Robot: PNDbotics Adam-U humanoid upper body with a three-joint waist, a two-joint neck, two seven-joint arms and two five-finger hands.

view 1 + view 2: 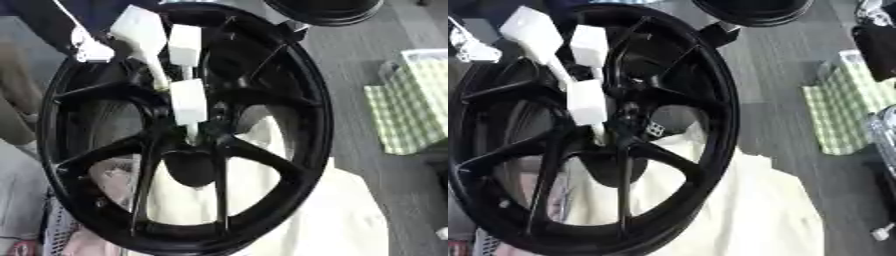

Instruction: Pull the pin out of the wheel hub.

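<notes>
Left arm (35, 12): a dark form enters from the upper left corner of the left eye view and slopes down and inward. Only a short stretch of it shows.
Left hand (90, 49): a pale, silvery piece at the end of that dark form, high on the left side of the view. Its pose cannot be made out.
Right hand (878, 45): a black rounded shape at the upper right edge of the right eye view, with a pale part above it. It is cut off by the frame edge, so its state cannot be told.
Right arm: not visible in either view.
</notes>
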